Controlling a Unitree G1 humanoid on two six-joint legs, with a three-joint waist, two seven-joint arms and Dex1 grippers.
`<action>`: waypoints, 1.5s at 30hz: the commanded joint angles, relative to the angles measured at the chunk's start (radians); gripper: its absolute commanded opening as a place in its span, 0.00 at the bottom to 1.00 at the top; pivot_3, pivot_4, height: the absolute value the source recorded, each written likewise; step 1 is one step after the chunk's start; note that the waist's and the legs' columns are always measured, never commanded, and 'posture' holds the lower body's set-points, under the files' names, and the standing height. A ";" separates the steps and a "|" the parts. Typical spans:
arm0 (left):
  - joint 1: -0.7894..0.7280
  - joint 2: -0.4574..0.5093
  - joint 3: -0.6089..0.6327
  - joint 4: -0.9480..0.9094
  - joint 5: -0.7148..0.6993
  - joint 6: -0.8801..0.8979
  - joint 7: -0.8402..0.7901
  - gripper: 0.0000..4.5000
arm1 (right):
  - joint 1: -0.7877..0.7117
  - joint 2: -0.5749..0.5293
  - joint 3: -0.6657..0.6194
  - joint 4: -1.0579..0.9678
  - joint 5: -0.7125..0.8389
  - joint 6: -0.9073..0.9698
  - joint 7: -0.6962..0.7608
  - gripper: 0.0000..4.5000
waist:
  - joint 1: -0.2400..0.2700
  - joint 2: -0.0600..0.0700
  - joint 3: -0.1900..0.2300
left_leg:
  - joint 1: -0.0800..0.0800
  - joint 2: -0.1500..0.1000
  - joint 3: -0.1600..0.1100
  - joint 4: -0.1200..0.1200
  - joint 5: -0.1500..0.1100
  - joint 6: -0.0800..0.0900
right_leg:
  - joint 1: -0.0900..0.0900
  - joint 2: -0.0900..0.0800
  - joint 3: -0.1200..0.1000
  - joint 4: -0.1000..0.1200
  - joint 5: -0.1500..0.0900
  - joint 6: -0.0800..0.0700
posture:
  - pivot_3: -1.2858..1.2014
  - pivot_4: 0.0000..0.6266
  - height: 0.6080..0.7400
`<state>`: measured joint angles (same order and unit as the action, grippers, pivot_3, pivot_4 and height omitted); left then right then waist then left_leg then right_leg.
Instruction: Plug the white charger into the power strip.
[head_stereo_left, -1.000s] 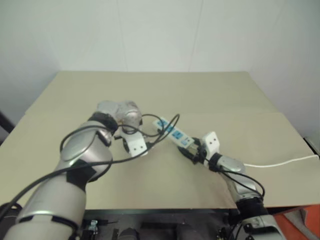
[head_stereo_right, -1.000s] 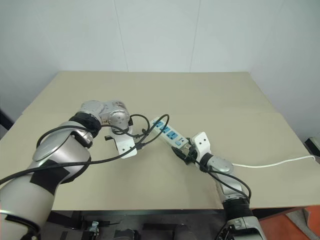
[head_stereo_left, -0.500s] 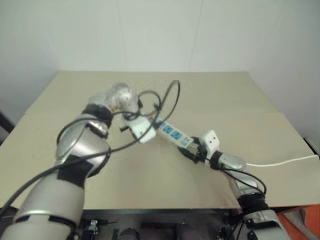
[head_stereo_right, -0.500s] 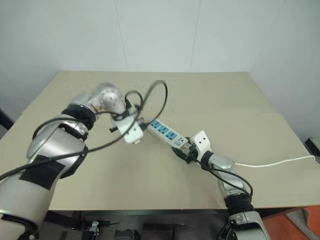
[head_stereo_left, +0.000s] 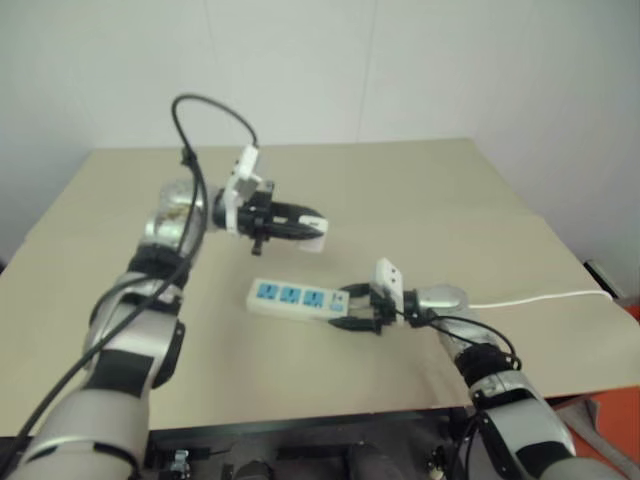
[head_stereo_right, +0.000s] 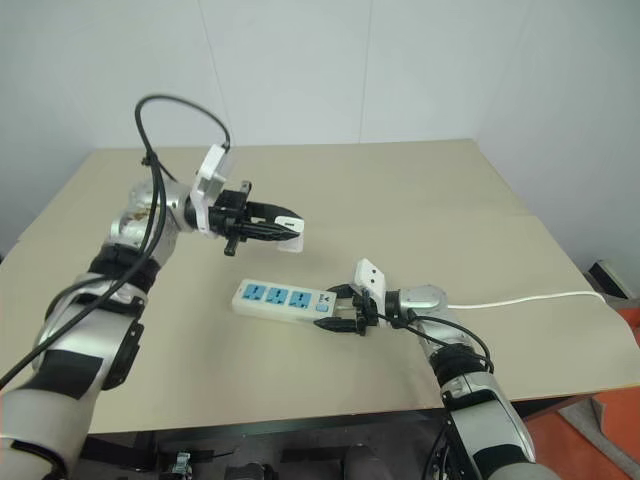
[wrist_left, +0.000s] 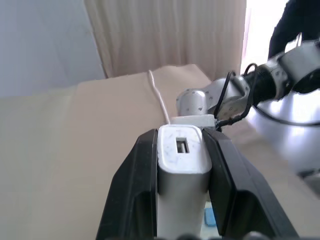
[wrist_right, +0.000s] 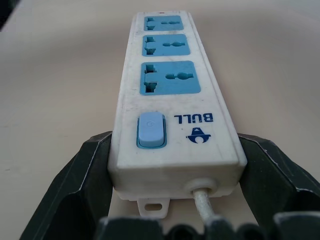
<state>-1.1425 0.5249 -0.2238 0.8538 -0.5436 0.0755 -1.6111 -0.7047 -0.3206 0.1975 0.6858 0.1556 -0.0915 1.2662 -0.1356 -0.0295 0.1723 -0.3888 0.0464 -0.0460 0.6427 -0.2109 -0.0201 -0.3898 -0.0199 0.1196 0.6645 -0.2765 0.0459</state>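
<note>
The left gripper (head_stereo_right: 285, 227), clamped on the white charger (head_stereo_right: 293, 229), is now hovering in the upper left of the frame, lifted clear of the table (head_stereo_right: 420, 190) where it sat low a second ago. At centre, the right gripper (head_stereo_right: 335, 309) is gripping the cable end of the power strip (head_stereo_right: 280, 299), now lying nearly level rather than slanted.

A bare beige table (head_stereo_right: 420, 200) stands against a white wall (head_stereo_right: 330, 70), cream curtains (wrist_left: 165, 35) beyond
</note>
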 joint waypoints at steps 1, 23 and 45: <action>0.059 0.007 0.104 -0.119 -0.061 0.134 0.010 0.22 | -0.016 0.045 0.059 0.040 -0.052 -0.051 0.021 0.76 | -0.002 0.000 0.000 | 0.000 0.000 0.000 0.000 0.000 0.000 | 0.000 0.000 0.000 0.000 0.000 0.000 | 0.52 0.24 1.00; 0.233 0.036 -0.018 -0.070 -0.070 0.130 -0.003 0.22 | 0.013 0.096 0.064 0.075 -0.117 -0.090 -0.062 0.76 | -0.015 0.001 -0.001 | 0.004 0.000 -0.003 -0.001 0.000 -0.001 | 0.003 0.001 0.000 0.001 0.001 -0.001 | 0.52 0.24 1.00; 0.195 0.022 -0.123 0.100 -0.090 0.014 -0.003 0.22 | 0.028 0.073 0.079 0.060 -0.133 -0.071 -0.056 0.76 | -0.007 0.001 -0.001 | 0.004 -0.001 -0.003 -0.001 0.000 -0.001 | 0.003 0.001 0.000 0.000 0.000 0.000 | 0.52 0.24 1.00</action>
<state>-0.9249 0.5510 -0.3570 0.9480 -0.6303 0.1025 -1.6123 -0.7089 -0.2437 0.2247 0.7176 0.0806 -0.1898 1.2145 -0.1425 -0.0289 0.1715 -0.3851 0.0458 -0.0485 0.6421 -0.2106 -0.0207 -0.3867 -0.0191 0.1192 0.6645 -0.2763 0.0456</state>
